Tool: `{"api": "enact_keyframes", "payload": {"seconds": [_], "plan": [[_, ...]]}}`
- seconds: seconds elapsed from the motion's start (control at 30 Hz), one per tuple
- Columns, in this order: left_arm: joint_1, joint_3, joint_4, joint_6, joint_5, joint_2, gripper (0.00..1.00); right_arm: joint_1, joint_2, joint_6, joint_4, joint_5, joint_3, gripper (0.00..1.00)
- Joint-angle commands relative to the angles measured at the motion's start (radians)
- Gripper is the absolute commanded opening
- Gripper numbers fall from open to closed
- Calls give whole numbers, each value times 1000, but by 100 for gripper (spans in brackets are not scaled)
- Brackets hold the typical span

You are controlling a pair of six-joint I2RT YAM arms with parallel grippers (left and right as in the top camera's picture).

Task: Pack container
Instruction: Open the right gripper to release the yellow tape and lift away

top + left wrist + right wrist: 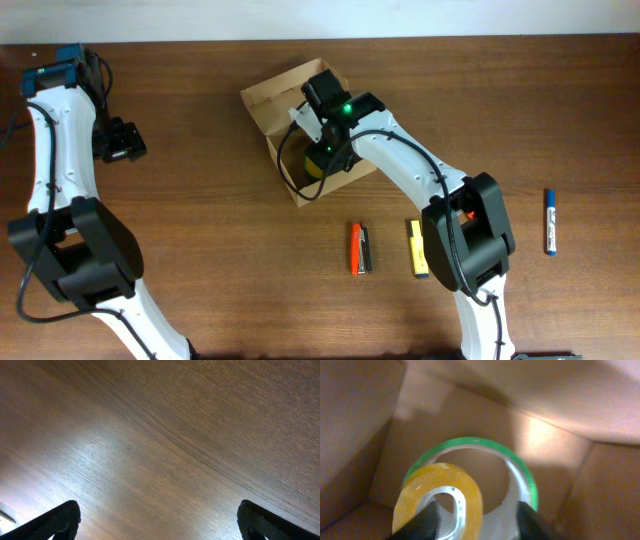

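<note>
the container [262, 100], far-centre on the table [200, 220], looks like light, crushable cardboard, best gripped by a side wall or flap edge; right fingers [427, 520] stand apart inside it over tape rolls [435, 480], left fingers [55, 522] spread wide.

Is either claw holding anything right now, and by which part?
Nothing seems held. The left claw hangs open over the table. The right claw stands open inside the container, fingers apart beside a yellow tape roll and a green roll, pinching neither.
</note>
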State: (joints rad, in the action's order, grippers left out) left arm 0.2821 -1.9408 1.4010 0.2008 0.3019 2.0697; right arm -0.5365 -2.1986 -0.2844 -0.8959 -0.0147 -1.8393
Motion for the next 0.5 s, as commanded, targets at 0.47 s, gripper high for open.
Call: {"api": "enact_keyframes", "payload": {"seconds": [0.47], "plan": [[2,10,-3,-16,-4,-6,100,-6,150,8,3,192,-40,86]]}}
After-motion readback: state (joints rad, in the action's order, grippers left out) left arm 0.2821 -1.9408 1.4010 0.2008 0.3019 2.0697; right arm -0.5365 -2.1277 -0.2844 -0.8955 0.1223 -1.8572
